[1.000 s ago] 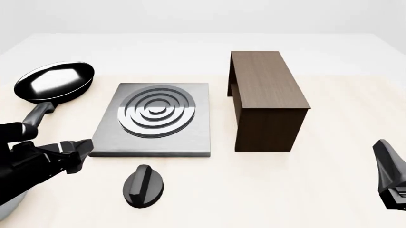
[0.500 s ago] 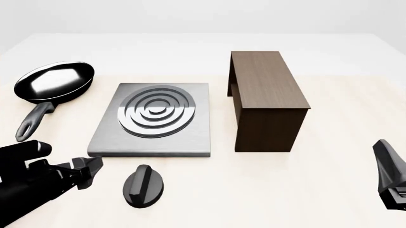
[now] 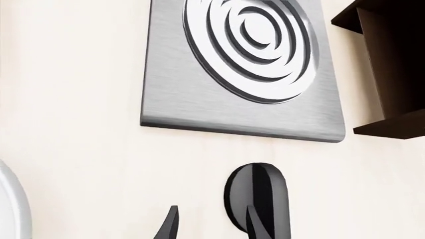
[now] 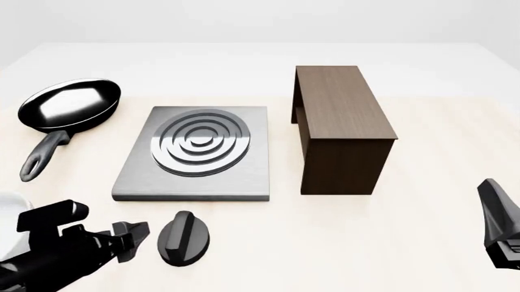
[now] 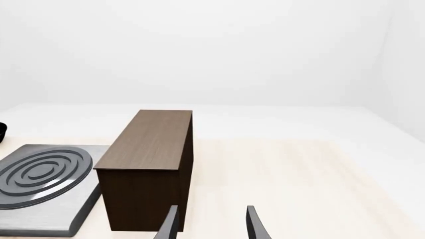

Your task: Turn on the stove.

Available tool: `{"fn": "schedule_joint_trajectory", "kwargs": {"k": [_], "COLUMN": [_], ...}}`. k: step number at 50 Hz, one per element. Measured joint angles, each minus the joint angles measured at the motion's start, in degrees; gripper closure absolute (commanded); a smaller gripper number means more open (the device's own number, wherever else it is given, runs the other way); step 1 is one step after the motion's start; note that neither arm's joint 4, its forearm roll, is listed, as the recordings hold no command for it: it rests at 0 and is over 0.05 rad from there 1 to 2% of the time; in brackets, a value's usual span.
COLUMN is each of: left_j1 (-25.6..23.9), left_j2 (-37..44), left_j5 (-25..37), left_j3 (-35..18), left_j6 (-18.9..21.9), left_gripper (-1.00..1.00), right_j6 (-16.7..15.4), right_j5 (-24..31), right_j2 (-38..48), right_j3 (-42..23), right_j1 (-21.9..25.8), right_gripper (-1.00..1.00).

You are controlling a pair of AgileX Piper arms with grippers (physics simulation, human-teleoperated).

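The stove [image 4: 195, 152] is a flat brushed-grey square plate with concentric silver rings, left of centre. Its black ridged knob [image 4: 184, 238] lies on the table just in front of the plate. My left gripper [image 4: 130, 239] is low and just left of the knob, pointing toward it. In the left wrist view the left gripper [image 3: 211, 226] is open and empty. One fingertip [image 3: 256, 226] overlaps the knob [image 3: 259, 196], with the plate [image 3: 199, 99] beyond. My right gripper [image 5: 211, 226] is open and empty, far right and away from the stove [image 5: 40, 174].
A black frying pan [image 4: 69, 104] sits at the left, behind the stove's left corner. A dark brown wooden cabinet [image 4: 341, 128] stands right of the plate and shows in the right wrist view [image 5: 149, 169]. A white rounded shape [image 4: 10, 222] shows behind my left arm.
My left gripper has moved toward the near edge and to the right, closing on the knob's left side. The right arm, knob and stove have not moved.
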Motion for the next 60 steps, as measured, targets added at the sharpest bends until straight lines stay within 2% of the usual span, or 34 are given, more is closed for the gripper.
{"fn": "schedule_joint_trajectory", "kwargs": {"k": [25, 40, 48, 60], "left_j1": [-10.19, -14.66, -16.27, -15.77], "left_j2": [11.5, 17.62, 19.75, 21.18], "left_j5": [-13.15, -20.8, -23.95, -25.92], "left_j3": [2.22, 2.4, 2.44, 2.45], "left_j6": [-12.02, -16.92, -18.25, -17.45], "left_gripper": [-1.0, -1.0, -1.0, -1.0], "right_j6": [0.0, 0.0, 0.0, 0.0], "right_j5": [0.0, 0.0, 0.0, 0.0], "right_j2": [0.0, 0.0, 0.0, 0.0], "right_j3": [0.0, 0.0, 0.0, 0.0], "right_j1": [0.0, 0.0, 0.01, 0.0], "right_gripper": [-1.0, -1.0, -1.0, -1.0]}}
